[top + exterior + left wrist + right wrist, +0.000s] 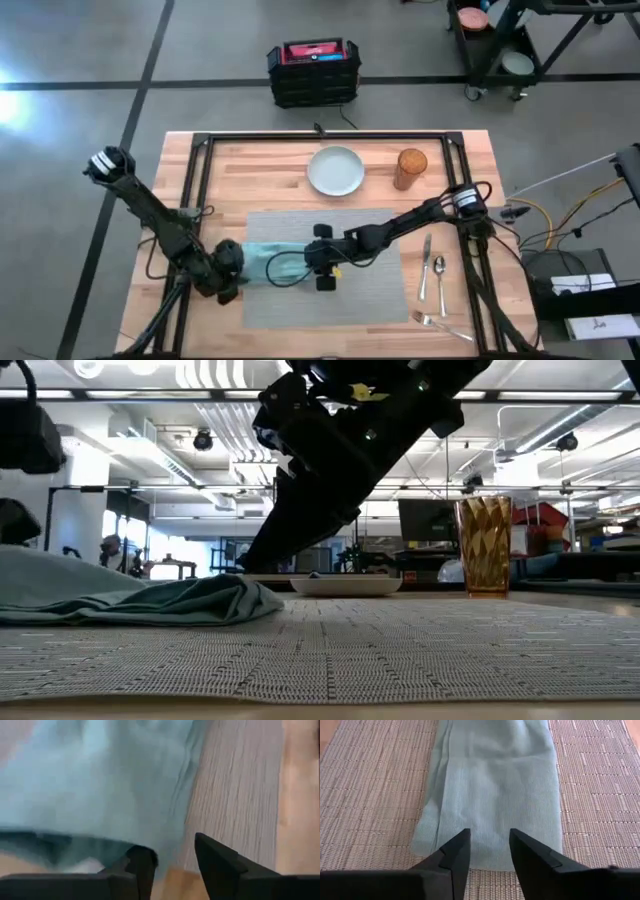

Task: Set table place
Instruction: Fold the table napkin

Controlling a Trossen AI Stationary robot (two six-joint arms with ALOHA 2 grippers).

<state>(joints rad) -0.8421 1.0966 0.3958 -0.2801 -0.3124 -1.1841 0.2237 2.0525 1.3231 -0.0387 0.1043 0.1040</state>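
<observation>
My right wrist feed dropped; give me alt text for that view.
The right gripper, open, hovers just above the near end of a folded teal napkin lying lengthwise on the grey woven placemat.

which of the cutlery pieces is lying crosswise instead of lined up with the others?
The fork nearest the table's front edge. It lies angled, almost crosswise, below the knife and spoon, which lie parallel side by side, right of the placemat.
</observation>
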